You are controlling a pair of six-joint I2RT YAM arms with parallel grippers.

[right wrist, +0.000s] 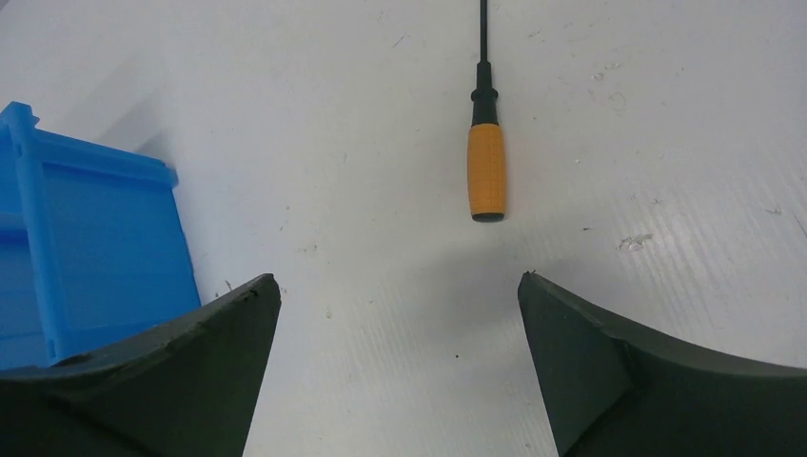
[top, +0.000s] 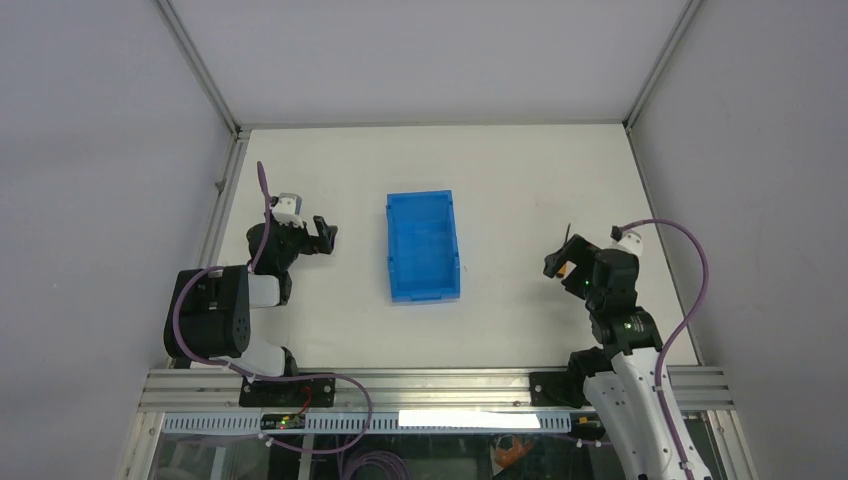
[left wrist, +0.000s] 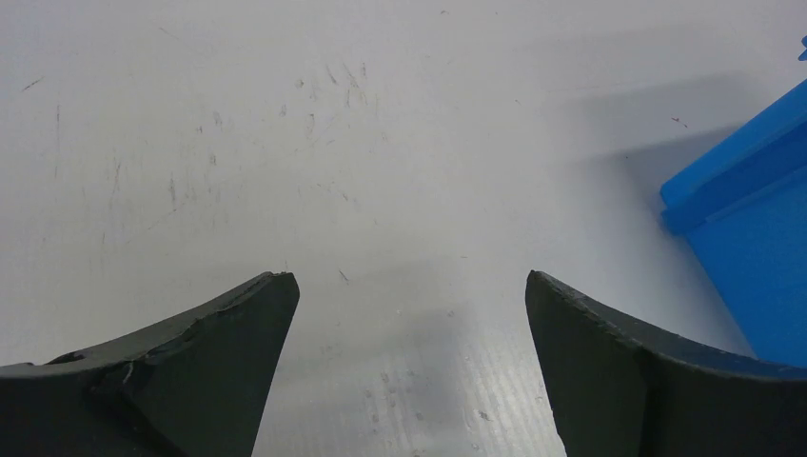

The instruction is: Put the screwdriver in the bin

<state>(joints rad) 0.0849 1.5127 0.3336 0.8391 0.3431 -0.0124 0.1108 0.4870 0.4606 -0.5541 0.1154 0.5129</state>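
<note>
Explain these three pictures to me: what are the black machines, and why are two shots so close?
The top picture looks down on two robot arms bolted at the near edge of a white table. Each ends in a two-finger end effector. The other two pictures come from cameras on the wrists; the dark shapes below are each arm's own fingers. The left end effector and right end effector are both open, holding nothing. On the table lie an empty blue bin and, just ahead of the right arm's fingers, an orange-handled screwdriver.
</note>
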